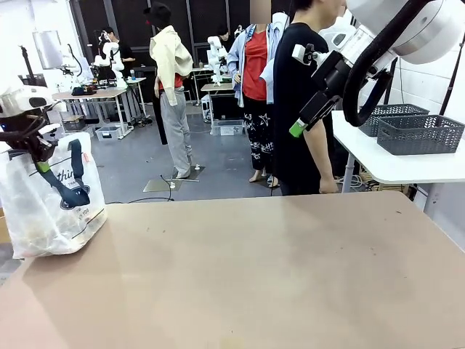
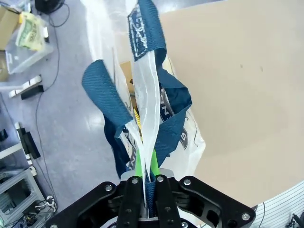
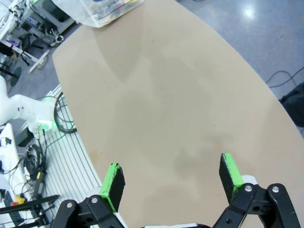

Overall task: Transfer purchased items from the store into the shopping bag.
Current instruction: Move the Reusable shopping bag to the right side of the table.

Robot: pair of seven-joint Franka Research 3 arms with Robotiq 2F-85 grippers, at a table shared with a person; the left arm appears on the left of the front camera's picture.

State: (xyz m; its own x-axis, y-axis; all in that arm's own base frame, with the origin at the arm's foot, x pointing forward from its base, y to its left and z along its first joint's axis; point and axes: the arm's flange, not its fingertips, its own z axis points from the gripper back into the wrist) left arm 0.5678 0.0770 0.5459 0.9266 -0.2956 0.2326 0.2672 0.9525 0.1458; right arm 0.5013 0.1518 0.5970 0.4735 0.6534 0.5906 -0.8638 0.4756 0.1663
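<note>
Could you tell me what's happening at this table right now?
The left hand is shut on the shopping bag, pinching its plastic and a navy handle at the table's left edge. Packets show through the plastic, so the bag looks loaded. The right hand is open and holds nothing, raised above the bare tabletop. A person stands at the far side.

The broad table (image 1: 254, 269) lies open across its middle and right; the shopping bag (image 1: 51, 200) crowds its left edge.
</note>
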